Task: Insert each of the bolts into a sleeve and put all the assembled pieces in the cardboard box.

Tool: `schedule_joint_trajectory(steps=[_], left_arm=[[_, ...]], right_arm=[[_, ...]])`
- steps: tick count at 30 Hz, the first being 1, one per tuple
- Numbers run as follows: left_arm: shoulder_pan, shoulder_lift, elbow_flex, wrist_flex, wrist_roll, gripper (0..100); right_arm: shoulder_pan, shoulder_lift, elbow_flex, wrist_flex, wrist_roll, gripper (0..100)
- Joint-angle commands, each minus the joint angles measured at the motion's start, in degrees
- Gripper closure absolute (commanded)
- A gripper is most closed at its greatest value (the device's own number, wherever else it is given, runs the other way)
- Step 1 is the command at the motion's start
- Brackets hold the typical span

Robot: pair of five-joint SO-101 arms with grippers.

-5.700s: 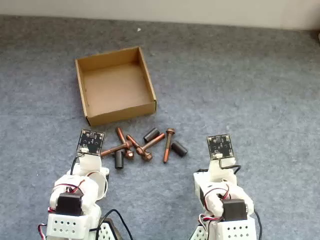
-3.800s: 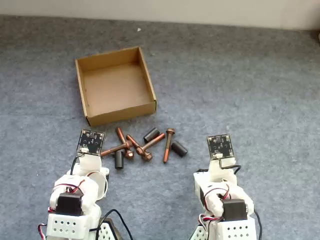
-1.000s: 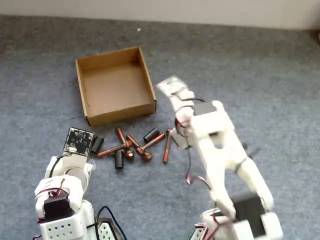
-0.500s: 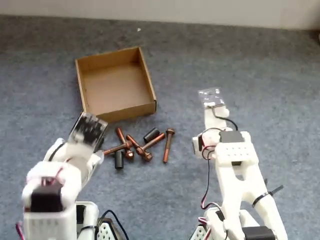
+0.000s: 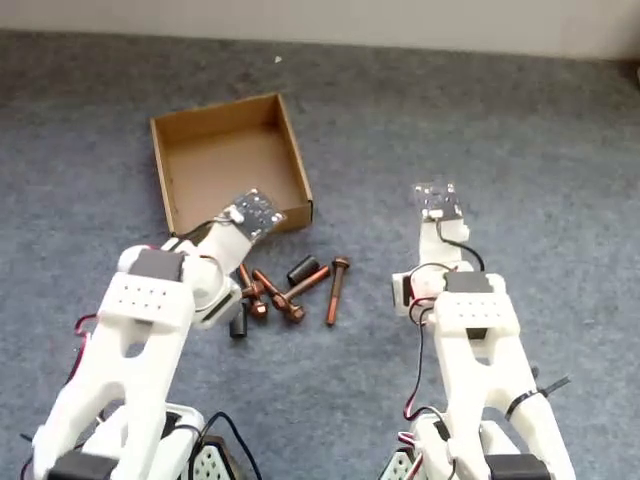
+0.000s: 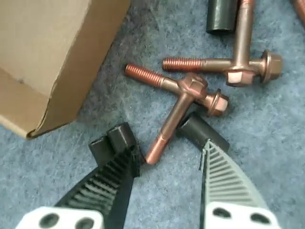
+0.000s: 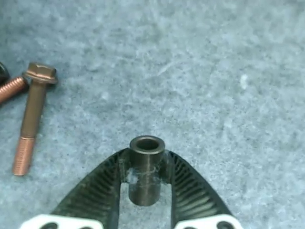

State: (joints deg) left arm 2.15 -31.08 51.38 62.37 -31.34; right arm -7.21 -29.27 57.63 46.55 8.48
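While the right gripper [image 7: 145, 161] is pinching a black sleeve [image 7: 146, 188] upright between its two dark fingers over the grey carpet [image 7: 214, 71], the left gripper [image 6: 164, 143] is hanging with its fingers spread wide above the heap of copper bolts [image 6: 190, 90], just beside the corner of the cardboard box [image 6: 47, 57]. One bolt's threaded end is lying in the gap between those spread fingers, and a second black sleeve [image 6: 200, 132] is lying just beside the pale finger's tip, close to that bolt's shaft. A third sleeve [image 6: 221, 16] is resting farther off at the edge of the crossed bolts. A lone bolt [image 7: 32, 119] is lying on the carpet apart from the heap, off to the side of the held sleeve. Viewed from above, the open-topped box is sitting on the carpet beyond the heap.
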Motion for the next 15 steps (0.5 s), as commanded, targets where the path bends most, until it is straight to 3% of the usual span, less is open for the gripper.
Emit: schedule_joint_trajectory(steps=[1, 10, 15], left_arm=[[2.4, 5.4, -2.9, -6.9, -0.7, 78], [4.4, 14.2, -3.0, -15.1, -0.6, 78], [4.5, 19.7, -2.9, -20.7, -0.7, 88]], right_arm=[[0.6, -2.1, -0.5, -1.3, -0.4, 99.3], [0.6, -2.1, -0.4, -1.3, -0.3, 99.3], [0.6, -2.1, -0.4, -1.2, -0.3, 99.3]])
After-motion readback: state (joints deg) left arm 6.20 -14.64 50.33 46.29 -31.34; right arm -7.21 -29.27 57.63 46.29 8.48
